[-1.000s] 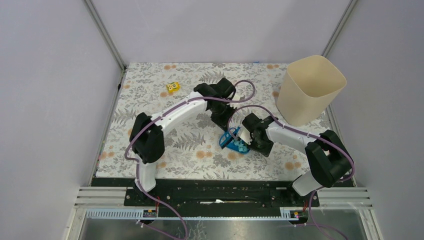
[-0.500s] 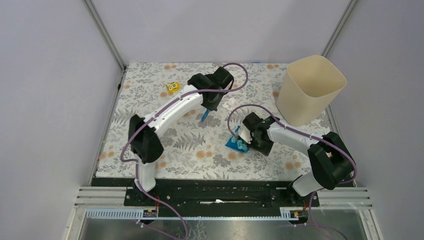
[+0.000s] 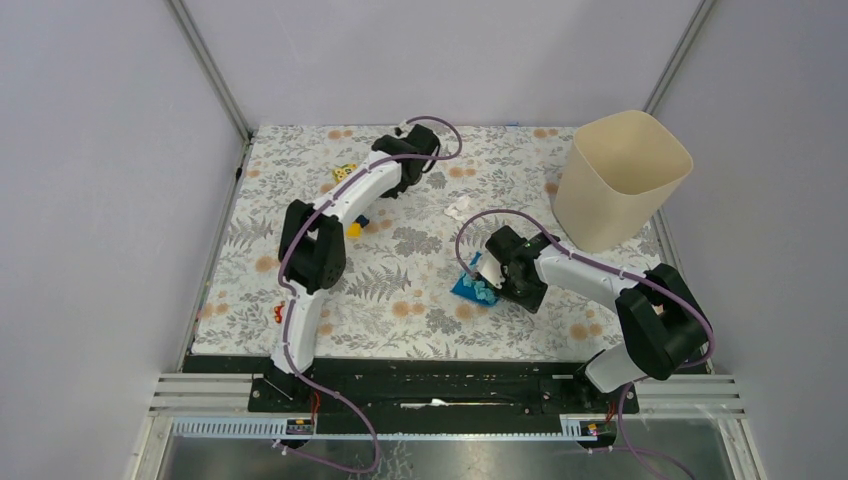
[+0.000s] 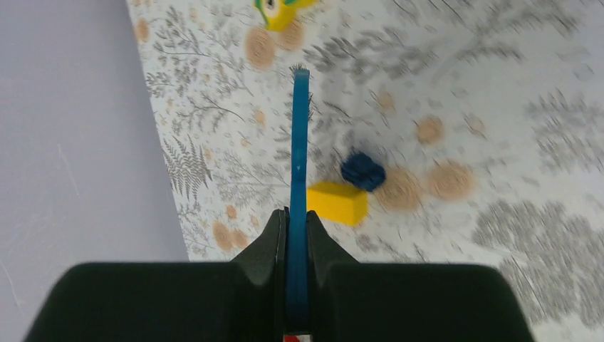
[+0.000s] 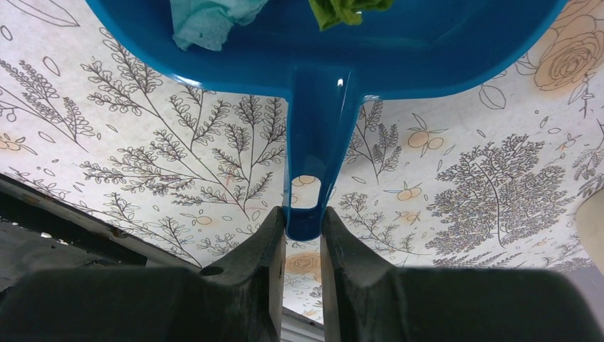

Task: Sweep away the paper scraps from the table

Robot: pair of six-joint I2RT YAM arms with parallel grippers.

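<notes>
My left gripper [image 4: 298, 221] is shut on a thin blue brush [image 4: 299, 142], seen edge-on above the table [image 4: 541, 85]. Just right of the brush lie a navy paper scrap [image 4: 363, 171] and a small yellow piece [image 4: 337, 201]. In the top view these two [image 3: 356, 225] lie beside the left arm, and white scraps [image 3: 458, 209] sit mid-table. My right gripper [image 5: 299, 217] is shut on the handle of a blue dustpan [image 5: 313, 135]. The pan holds a light blue scrap [image 5: 210, 21] and a green one [image 5: 349, 8], and rests on the cloth [image 3: 473, 289].
A tall beige bin [image 3: 620, 180] stands at the back right. The yellow cube with markings [image 3: 343, 172] sits at the back left, close to the left arm. A small red toy [image 3: 278, 314] lies near the left edge. The left wall is close.
The left arm has swung away from the dustpan to the back left with the brush, near the yellow cube. The right arm and dustpan have barely moved.
</notes>
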